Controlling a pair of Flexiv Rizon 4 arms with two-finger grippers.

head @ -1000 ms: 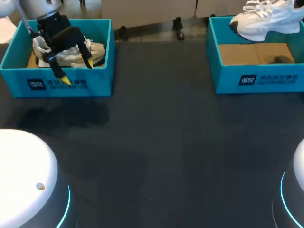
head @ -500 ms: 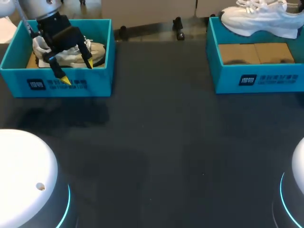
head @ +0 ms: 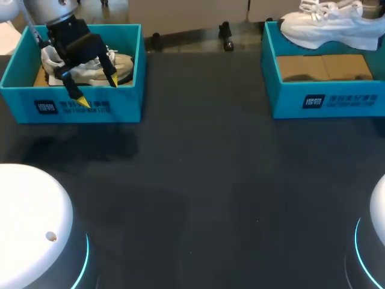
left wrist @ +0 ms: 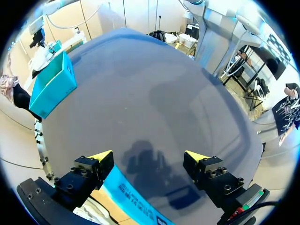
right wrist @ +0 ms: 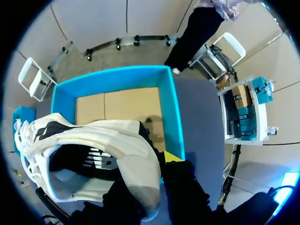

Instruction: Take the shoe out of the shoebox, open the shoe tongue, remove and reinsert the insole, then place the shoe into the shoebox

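Over the right shoebox (head: 325,99): white sneaker (head: 328,27) held, setting it in next.
Head view: the white sneaker hangs above the right shoebox's far rim, off its cardboard floor; lowering looks under way, and next I would set it on the cardboard in that box. Left wrist view: left gripper (left wrist: 149,157) spread, empty, well apart from that box. Right wrist view: right gripper (right wrist: 152,176) pinches the sneaker's heel collar above the box.
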